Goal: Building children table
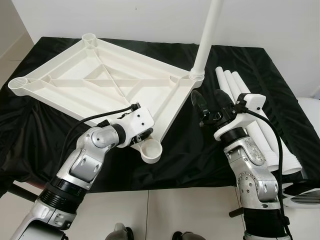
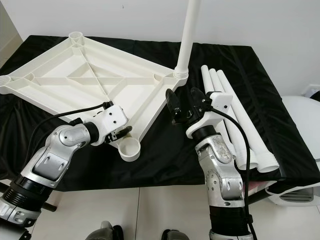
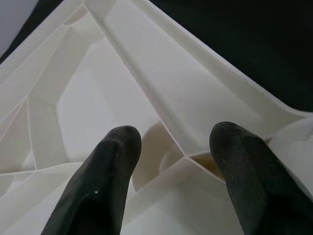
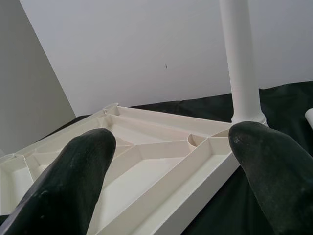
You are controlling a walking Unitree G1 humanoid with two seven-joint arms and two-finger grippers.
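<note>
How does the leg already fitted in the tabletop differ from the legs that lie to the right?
The fitted leg stands upright in a corner socket of the upside-down tabletop; the loose legs lie flat on the black cloth, side by side. The fitted leg is joined to the tabletop; the loose legs lie apart from it, beyond the right tool. All are white tubes.

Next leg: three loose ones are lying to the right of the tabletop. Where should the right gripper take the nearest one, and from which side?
Probably take the nearest leg on its plain middle shaft, not the flared end pointing toward the robot. It lies flat on the black cloth beside the others, so come from above with the right gripper, its fingers straddling the tube across its length. The neighbouring leg lies close, so finger room looks tight.
</note>
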